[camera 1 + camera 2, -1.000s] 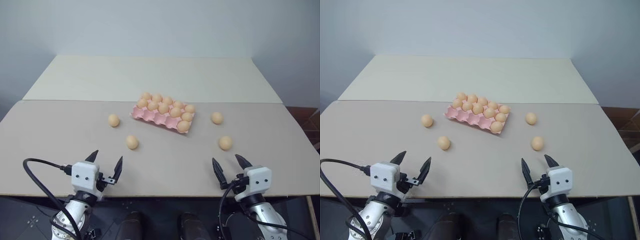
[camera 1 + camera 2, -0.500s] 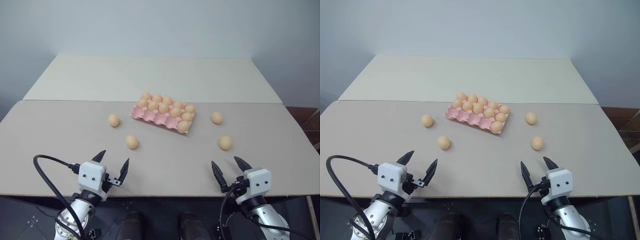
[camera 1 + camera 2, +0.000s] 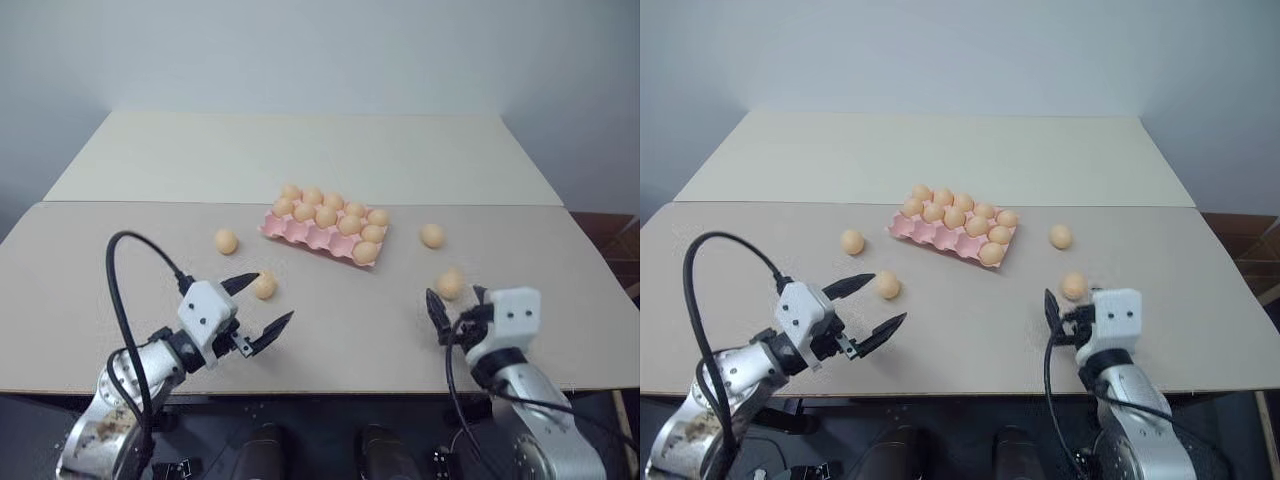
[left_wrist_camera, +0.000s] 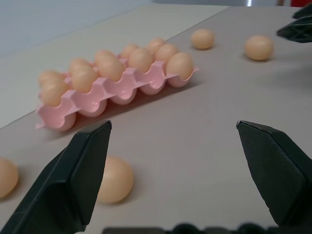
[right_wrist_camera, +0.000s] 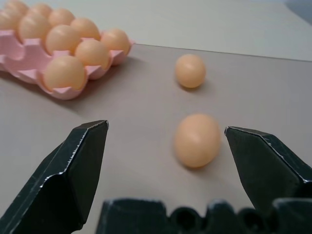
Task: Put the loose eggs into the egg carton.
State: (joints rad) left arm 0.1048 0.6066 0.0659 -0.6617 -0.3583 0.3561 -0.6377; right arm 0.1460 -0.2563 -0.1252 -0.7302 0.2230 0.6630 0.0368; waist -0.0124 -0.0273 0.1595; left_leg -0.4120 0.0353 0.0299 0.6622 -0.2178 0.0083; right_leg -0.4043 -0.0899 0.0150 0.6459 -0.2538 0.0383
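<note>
Orange-tan egg (image 5: 197,140) just beyond right gripper (image 5: 168,141), jaws wide apart, untouched.

Bench (image 3: 330,340) bare between the two grippers, open run up to the egg carton (image 3: 310,236). Left gripper (image 3: 262,305), jaws wide: one loose egg (image 3: 264,286) just beside its upper finger, a second egg (image 3: 226,241) further back to the left. Right gripper (image 5: 165,146), jaws wide: near egg (image 5: 197,140) sits ahead between them, nothing in the way; far egg (image 5: 190,70) beyond it. Carton's front row of cups unfilled except the right-end one.
</note>
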